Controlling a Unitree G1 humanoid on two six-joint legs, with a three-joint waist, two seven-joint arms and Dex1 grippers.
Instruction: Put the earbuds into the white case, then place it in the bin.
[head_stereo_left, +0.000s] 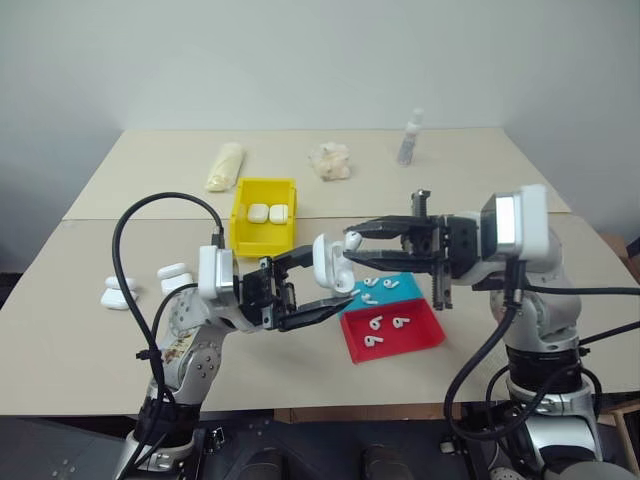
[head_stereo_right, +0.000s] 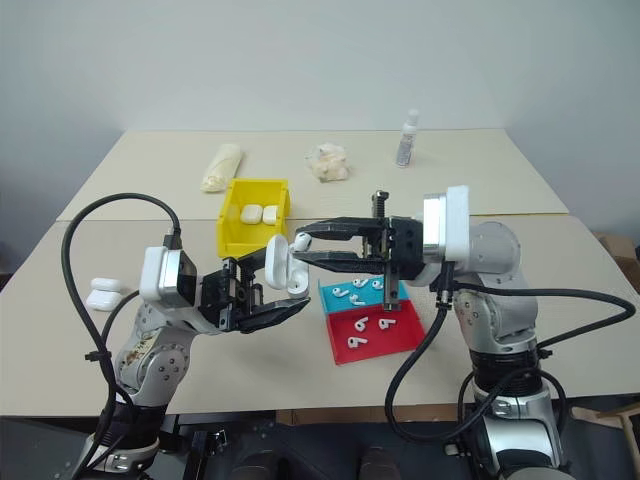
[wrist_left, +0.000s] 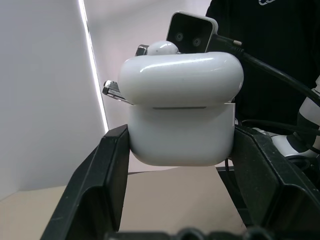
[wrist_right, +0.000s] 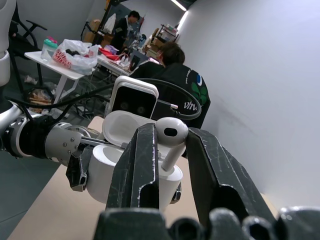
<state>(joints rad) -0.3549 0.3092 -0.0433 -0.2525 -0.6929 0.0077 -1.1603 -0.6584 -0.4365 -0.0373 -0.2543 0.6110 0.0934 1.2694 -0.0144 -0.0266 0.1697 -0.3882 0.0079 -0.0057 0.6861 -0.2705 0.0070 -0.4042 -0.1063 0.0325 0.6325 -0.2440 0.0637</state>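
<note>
My left gripper is shut on the white case, held above the table with its lid flipped open. The case sits between the left fingers, body towards the camera. My right gripper reaches in from the right, shut on an earbud. The earbud's stem points down at the open mouth of the case. Several more earbuds lie on the trays below. The yellow bin stands just behind the grippers with two white cases inside.
A blue tray and a red tray lie under the right gripper. Spare white cases rest at the table's left. A spray bottle, a yellowish roll and a crumpled wrapper sit at the back. People are in the room behind.
</note>
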